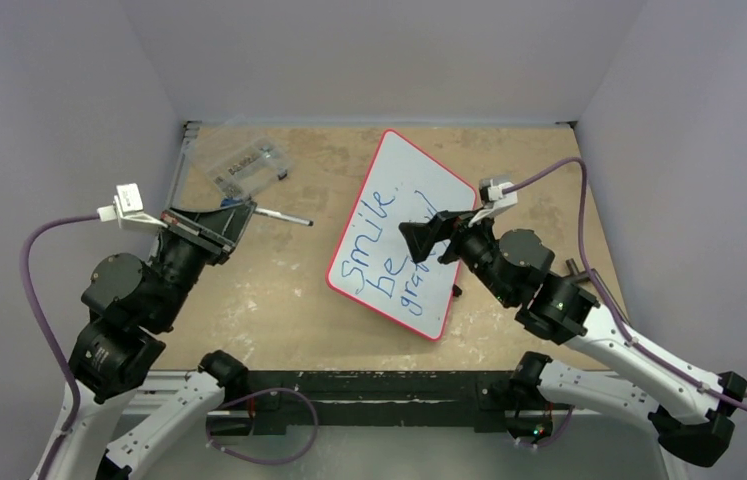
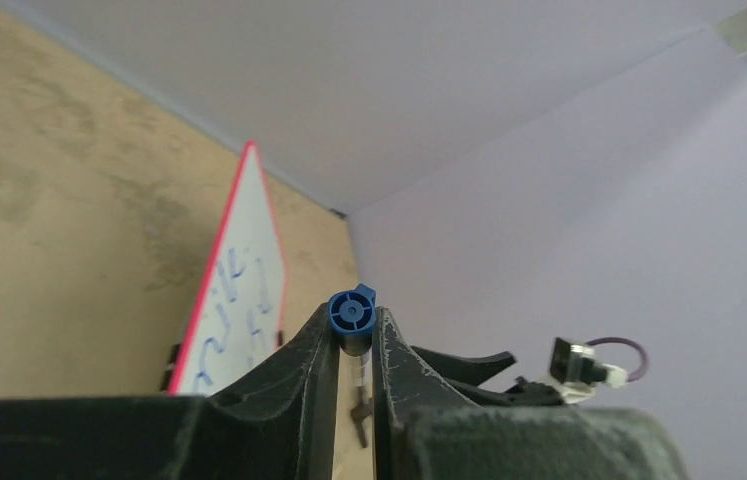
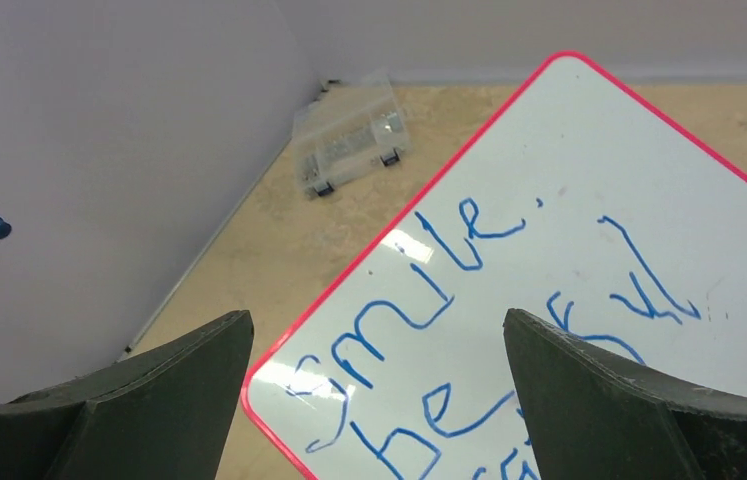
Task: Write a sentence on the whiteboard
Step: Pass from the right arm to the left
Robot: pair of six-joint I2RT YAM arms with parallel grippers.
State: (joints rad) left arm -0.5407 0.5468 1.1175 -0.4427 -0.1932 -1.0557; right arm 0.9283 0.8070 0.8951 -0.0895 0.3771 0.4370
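- Left gripper point(image 1: 234, 215) is closed narrowly on the marker point(image 1: 284, 216). In the left wrist view the round blue end of the marker point(image 2: 351, 312) sits pinched between the two fingers.
- The marker points to the right of the top frame, toward the whiteboard point(image 1: 409, 170), but well apart from it. This probably keeps the tip away from the fresh ink. Whether the tip is capped cannot be told.
- Right gripper point(image 1: 427, 238) hangs over the middle of the whiteboard with its jaws wide apart and nothing between them. It looks ready to press on or steady the board, but this is only a guess.
- The whiteboard lies diagonally in the centre right of the top frame, one corner toward the back wall and one toward the front edge of the table point(image 1: 269, 300).
- The sentence point(image 1: 379, 260) stands in three slanted blue lines, "smile", "be" and a third word partly hidden under the right gripper. The writing seems finished or nearly so.
- Open room is mostly the bare strip of table between the left gripper and the red left rim of the board.
- At the upper left, the clear plastic box point(image 1: 247, 168) sits near the back corner, just beyond the left gripper, so a lift there needs care.
- Right of the board, the space to the wall is narrower.
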